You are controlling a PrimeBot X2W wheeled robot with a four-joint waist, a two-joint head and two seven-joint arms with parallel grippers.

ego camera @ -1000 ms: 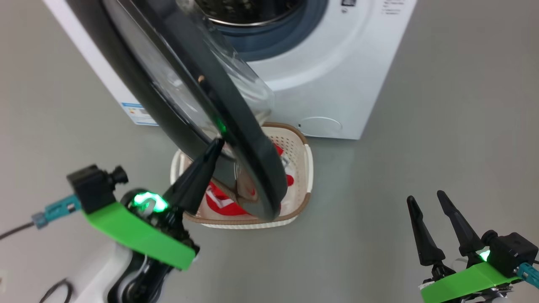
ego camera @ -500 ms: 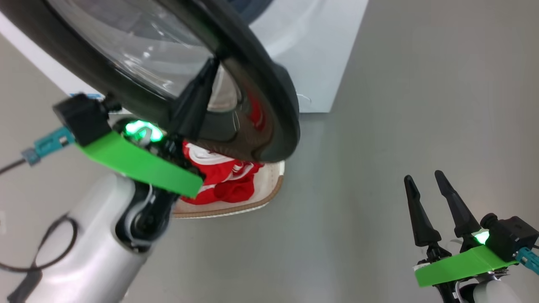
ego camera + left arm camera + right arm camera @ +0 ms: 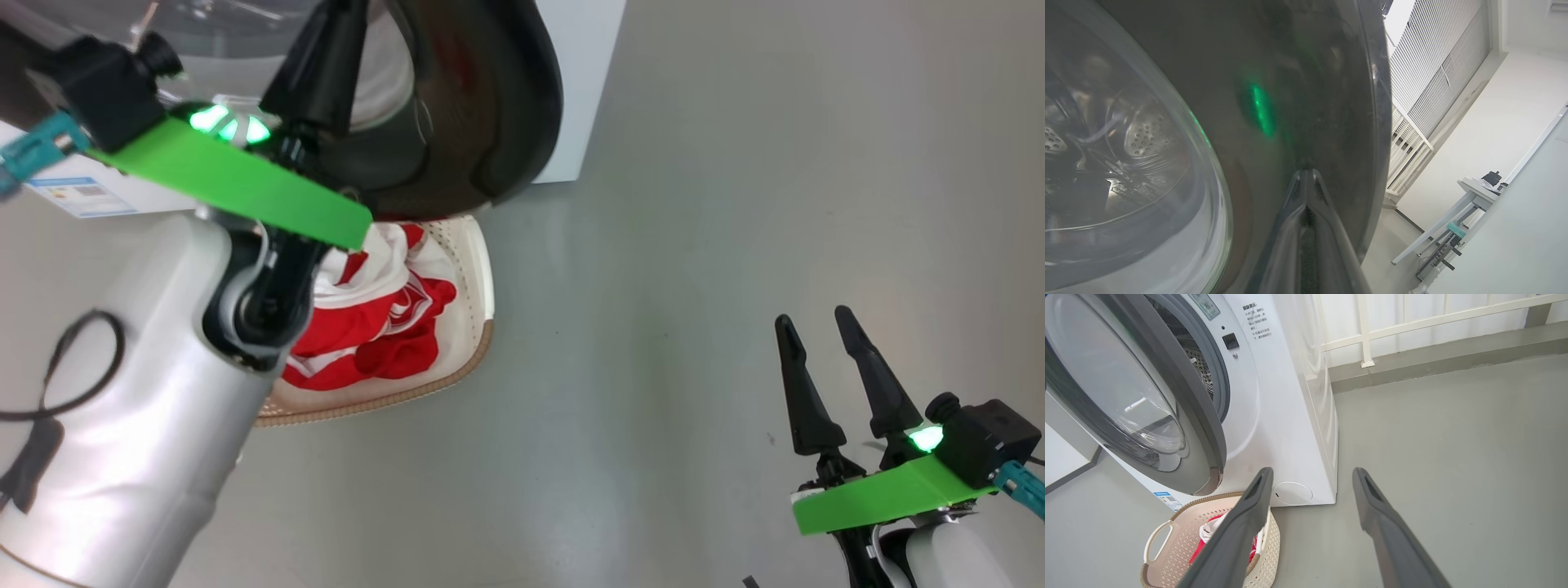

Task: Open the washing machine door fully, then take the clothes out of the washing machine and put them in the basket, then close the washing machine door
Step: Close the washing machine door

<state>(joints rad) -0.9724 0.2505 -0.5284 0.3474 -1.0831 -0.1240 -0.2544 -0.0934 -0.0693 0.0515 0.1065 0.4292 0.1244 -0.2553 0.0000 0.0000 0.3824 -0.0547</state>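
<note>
**Step in hand.** The clothes (image 3: 367, 327) lie in the basket (image 3: 478, 278), at centre left of the head view, just below the door (image 3: 498, 98). Judged from this, unloading is done and the step in hand is closing the door. In the right wrist view the door stands partly open in front of the drum.

**Grippers.** The left gripper (image 3: 1306, 175) has its jaws together, tips against the door's black rim and holding nothing. The right gripper (image 3: 812, 318), at lower right, has its jaws apart and empty, well clear of the washer (image 3: 1290, 416).

**Next move.** This likely calls for a steady push on the rim toward the opening until the latch engages.

**Markings.**
- A blue label (image 3: 77, 196) sits at the washer's lower corner; its text is too small to read.
- The printed lines (image 3: 1255, 320) beside the opening are also illegible.
- No brand name is readable.
</note>
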